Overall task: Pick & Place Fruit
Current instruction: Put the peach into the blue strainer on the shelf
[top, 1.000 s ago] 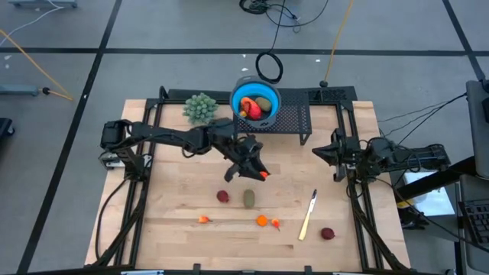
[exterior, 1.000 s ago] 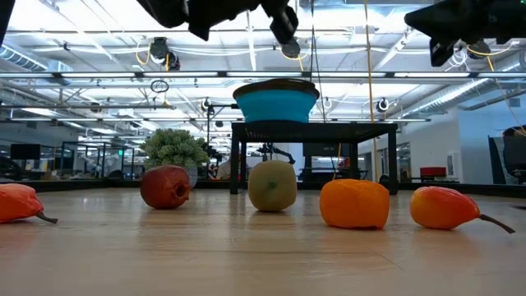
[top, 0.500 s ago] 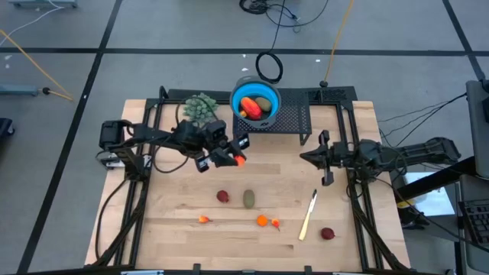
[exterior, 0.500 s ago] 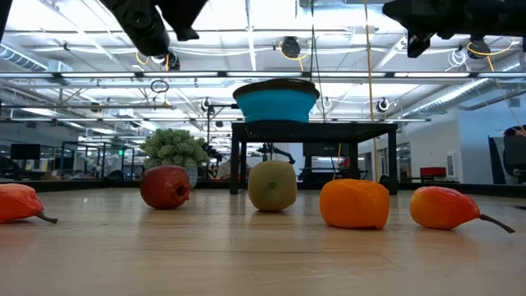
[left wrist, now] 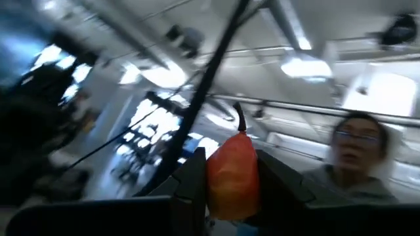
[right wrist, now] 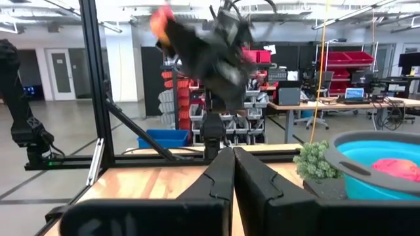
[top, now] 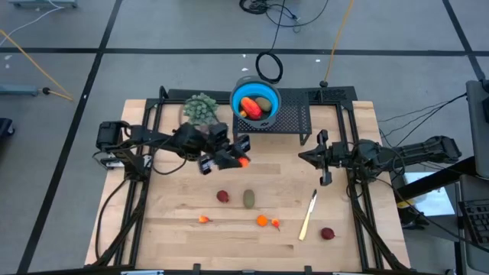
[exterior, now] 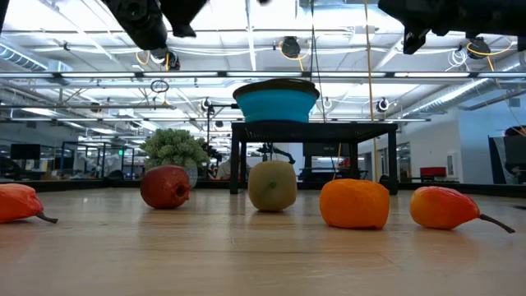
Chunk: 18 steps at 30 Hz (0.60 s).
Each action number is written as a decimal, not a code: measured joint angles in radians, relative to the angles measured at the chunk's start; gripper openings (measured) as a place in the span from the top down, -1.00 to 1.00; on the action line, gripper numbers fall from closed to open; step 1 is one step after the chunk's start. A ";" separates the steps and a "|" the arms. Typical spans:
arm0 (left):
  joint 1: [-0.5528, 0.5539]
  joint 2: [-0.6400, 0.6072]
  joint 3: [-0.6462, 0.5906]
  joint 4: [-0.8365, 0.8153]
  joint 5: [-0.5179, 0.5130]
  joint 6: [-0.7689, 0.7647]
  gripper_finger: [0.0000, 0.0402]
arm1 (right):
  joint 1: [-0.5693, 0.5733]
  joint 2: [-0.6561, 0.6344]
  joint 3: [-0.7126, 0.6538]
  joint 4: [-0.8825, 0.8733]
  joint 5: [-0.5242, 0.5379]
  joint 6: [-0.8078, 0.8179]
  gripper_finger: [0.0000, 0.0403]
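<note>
The left gripper point(top: 239, 159) is clamped on a small orange fruit point(left wrist: 231, 176), raised above the table point(top: 351, 229) just beside the blue bowl point(top: 271, 98); other fruit pieces point(top: 249, 198) lie on the wood. The right gripper point(top: 322, 158) hovers at the right side, fingers together.

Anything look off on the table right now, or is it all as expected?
One oddity: a pale knife-like utensil lies among the loose fruit on the table, though it isn't fruit. Otherwise nothing is spilled; the left gripper holds a small orange fruit, and the blue bowl sits upright.
</note>
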 joint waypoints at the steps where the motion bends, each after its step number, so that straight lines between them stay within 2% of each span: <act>1: 0.000 0.000 0.000 -0.074 -0.037 0.006 0.49 | 0.000 0.008 0.000 0.015 0.000 0.000 0.98; 6: -0.005 0.000 0.000 -0.463 -0.250 0.043 0.49 | 0.000 0.052 0.000 0.087 0.000 -0.017 0.95; 10: -0.013 0.001 0.027 -0.692 -0.376 0.099 0.49 | 0.002 0.091 0.003 0.120 0.000 -0.049 0.87; 14: -0.030 0.001 0.116 -0.884 -0.446 0.210 0.49 | 0.002 0.149 0.059 0.087 0.000 -0.070 0.77; 18: -0.042 0.001 0.249 -1.101 -0.481 0.348 0.49 | 0.002 0.210 0.163 -0.047 0.000 -0.159 0.63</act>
